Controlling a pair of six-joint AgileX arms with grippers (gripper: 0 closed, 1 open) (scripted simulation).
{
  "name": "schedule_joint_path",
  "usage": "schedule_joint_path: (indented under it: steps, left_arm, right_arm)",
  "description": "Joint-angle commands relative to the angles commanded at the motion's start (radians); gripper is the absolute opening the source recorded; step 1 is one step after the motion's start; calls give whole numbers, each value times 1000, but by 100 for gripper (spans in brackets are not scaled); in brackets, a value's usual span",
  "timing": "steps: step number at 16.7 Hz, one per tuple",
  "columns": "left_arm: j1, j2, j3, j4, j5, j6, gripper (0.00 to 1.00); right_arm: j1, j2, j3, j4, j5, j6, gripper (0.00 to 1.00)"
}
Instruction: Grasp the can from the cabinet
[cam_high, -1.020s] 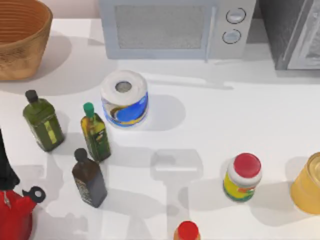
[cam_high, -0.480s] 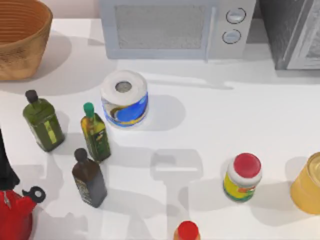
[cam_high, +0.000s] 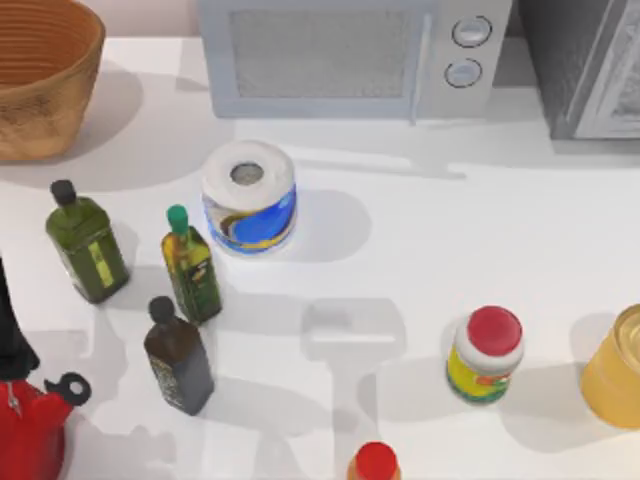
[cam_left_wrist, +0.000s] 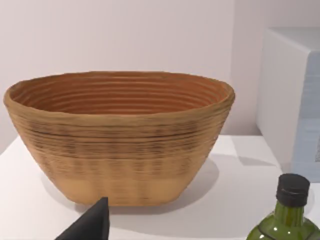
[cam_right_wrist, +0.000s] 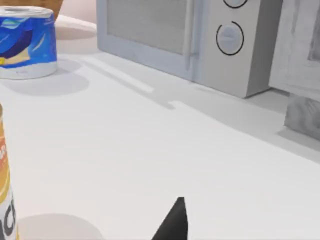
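The grey cabinet (cam_high: 590, 70) stands at the table's back right corner, beside the microwave (cam_high: 350, 55); the right wrist view catches it as well (cam_right_wrist: 300, 50). The can is at the left edge of the right wrist view. My left arm (cam_high: 8, 335) is a dark shape at the table's left edge. A dark tip of my left gripper (cam_left_wrist: 90, 227) pokes up in front of a woven basket (cam_left_wrist: 120, 145). A dark tip of my right gripper (cam_right_wrist: 172, 225) hovers low over the bare white tabletop, well short of the cabinet.
A paper towel roll (cam_high: 248, 195) stands mid-table. Three dark bottles (cam_high: 190, 265) cluster at the left near a red object (cam_high: 30, 430). A red-lidded jar (cam_high: 485, 355), a yellow container (cam_high: 615, 380) and a red cap (cam_high: 375, 462) occupy the front right. The basket (cam_high: 40, 75) fills the back left.
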Motion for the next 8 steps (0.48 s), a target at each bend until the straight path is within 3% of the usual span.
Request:
schedule_joint_path:
  steps: [2, 8]
  left_arm:
    - [0, 0, 0, 0, 0, 0, 100]
    - [0, 0, 0, 0, 0, 0, 100]
  right_arm:
    - [0, 0, 0, 0, 0, 0, 98]
    - [0, 0, 0, 0, 0, 0, 100]
